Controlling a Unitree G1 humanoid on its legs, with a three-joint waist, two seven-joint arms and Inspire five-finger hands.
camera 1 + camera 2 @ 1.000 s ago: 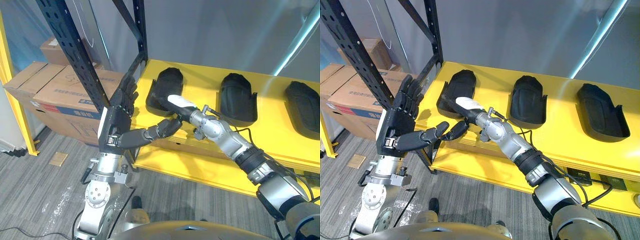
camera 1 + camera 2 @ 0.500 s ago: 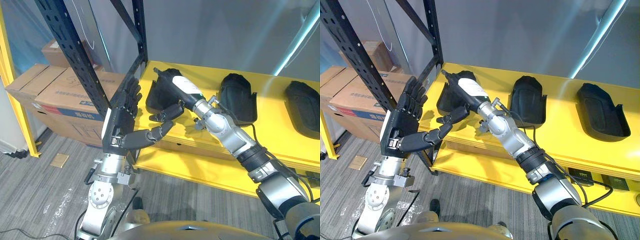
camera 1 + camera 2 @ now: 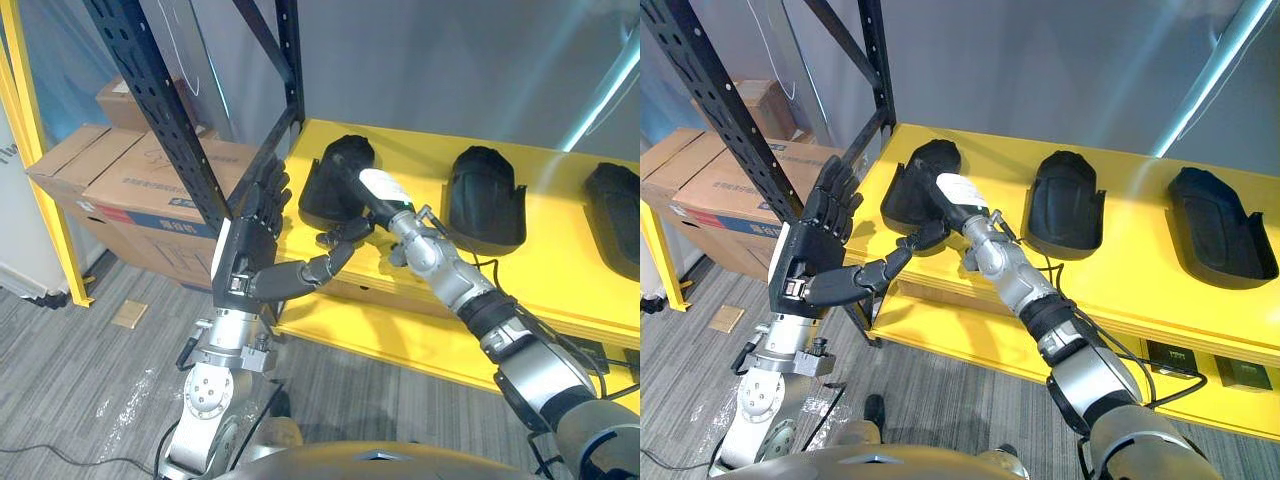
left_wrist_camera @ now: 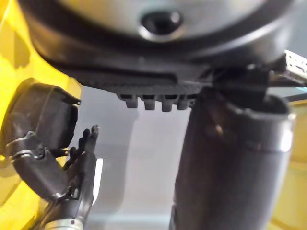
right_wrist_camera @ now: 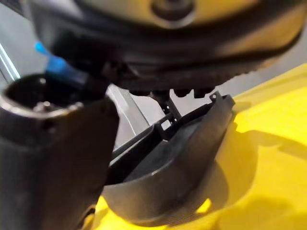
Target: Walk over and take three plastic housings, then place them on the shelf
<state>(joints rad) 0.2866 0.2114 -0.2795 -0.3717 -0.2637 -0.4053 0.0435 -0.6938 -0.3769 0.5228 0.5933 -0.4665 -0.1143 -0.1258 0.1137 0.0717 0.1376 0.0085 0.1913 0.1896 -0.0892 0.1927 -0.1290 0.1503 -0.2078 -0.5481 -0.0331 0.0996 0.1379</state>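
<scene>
right hand (image 3: 380, 190) on the leftmost housing (image 3: 325, 190)

three plastic housings resting in a row on the yellow shelf (image 3: 560, 270): leftmost housing, middle housing (image 3: 482, 195), right housing (image 3: 612, 205). right hand laid against the leftmost housing, fingers partly hidden by it, so cannot tell how far curled or whether gripping. left hand (image 3: 243, 262) raised by the black rack upright (image 3: 160, 100), fingers straight and spread, holding nothing. probably nudging the placed housing into position: push lightly, keep clear of the upright.
</scene>
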